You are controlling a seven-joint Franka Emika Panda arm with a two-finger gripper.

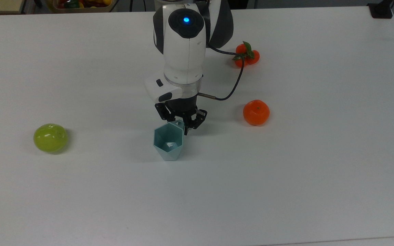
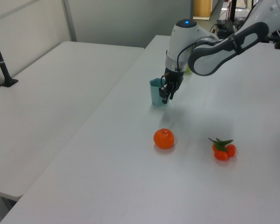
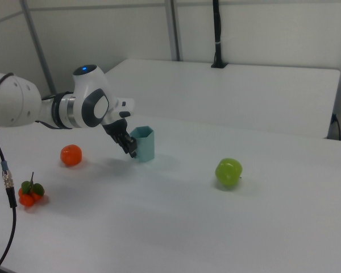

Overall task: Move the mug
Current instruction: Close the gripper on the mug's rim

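Note:
The mug [image 1: 168, 141] is a small pale teal faceted cup standing upright near the middle of the white table [image 1: 286, 177]. Its small tab handle points toward the arm. My gripper [image 1: 179, 125] reaches down at the mug's far rim, and its black fingers are closing in on the handle from both sides. In the left view the gripper [image 2: 166, 95] is at the right side of the mug [image 2: 156, 93]. In the right view the gripper [image 3: 129, 147] is against the left side of the mug [image 3: 145, 142].
A green apple [image 1: 50, 137] lies toward the top view's left. An orange [image 1: 256, 112] lies at the top view's right. A leafy cluster of small tomatoes [image 1: 246, 54] sits farther back, beside the arm. A black cable [image 1: 231, 85] loops off the wrist.

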